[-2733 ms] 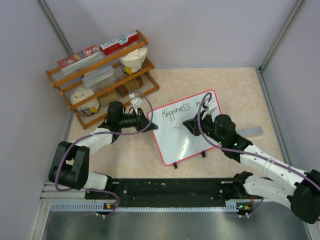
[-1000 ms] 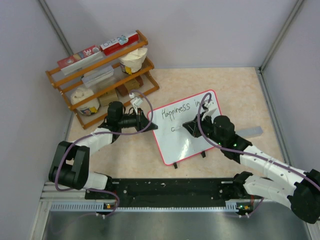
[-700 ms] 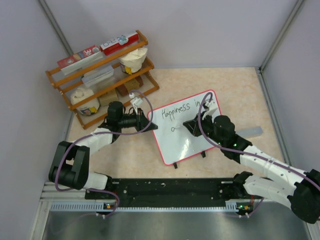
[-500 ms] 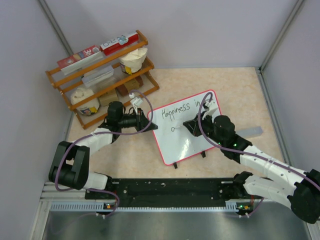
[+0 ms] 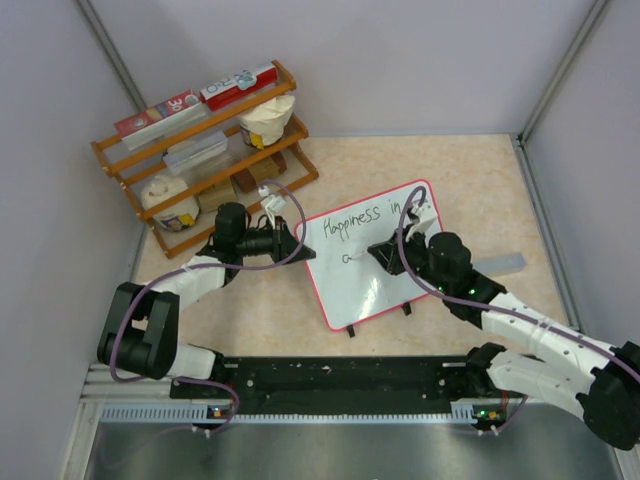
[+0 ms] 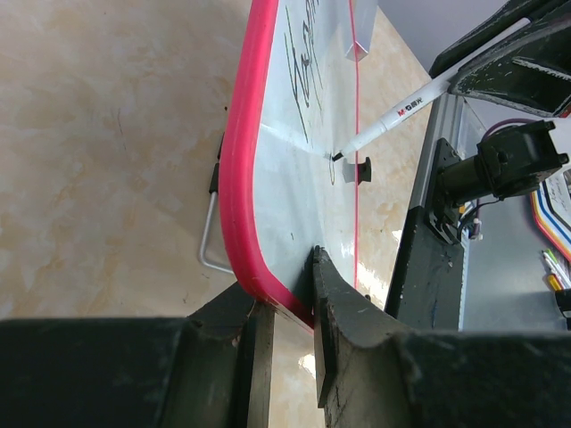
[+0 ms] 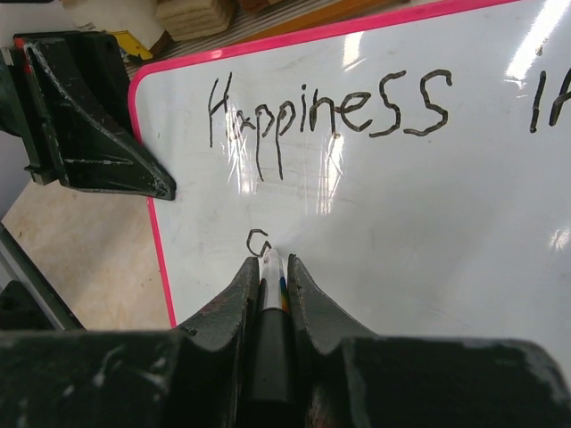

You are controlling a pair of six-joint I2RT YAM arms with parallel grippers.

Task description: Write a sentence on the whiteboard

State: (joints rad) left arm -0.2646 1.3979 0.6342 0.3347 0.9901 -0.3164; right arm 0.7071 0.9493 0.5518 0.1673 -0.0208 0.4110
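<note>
The whiteboard [image 5: 372,288] stands tilted on its feet mid-table, red-rimmed. Its top line reads "Happiness in" [image 5: 352,220], the sentence as it now stands; below it is a small curled "G" [image 7: 258,242]. My left gripper [image 5: 296,243] is shut on the board's left rim, one finger on each face [image 6: 285,287]. My right gripper [image 5: 380,252] is shut on a white marker [image 7: 272,272]. The marker's black tip touches the board right beside the "G". In the left wrist view the marker [image 6: 401,111] slants down onto the white surface [image 6: 294,178].
A wooden shelf rack [image 5: 200,150] with boxes and paper cups stands at the back left, close behind my left arm. A grey flat strip [image 5: 502,264] lies on the table right of the board. Walls close in the left, back and right sides.
A small "G" has appeared under "Happiness" as the marker tip traced it. My right gripper shifted slightly with the stroke. The left gripper and board stayed still.
</note>
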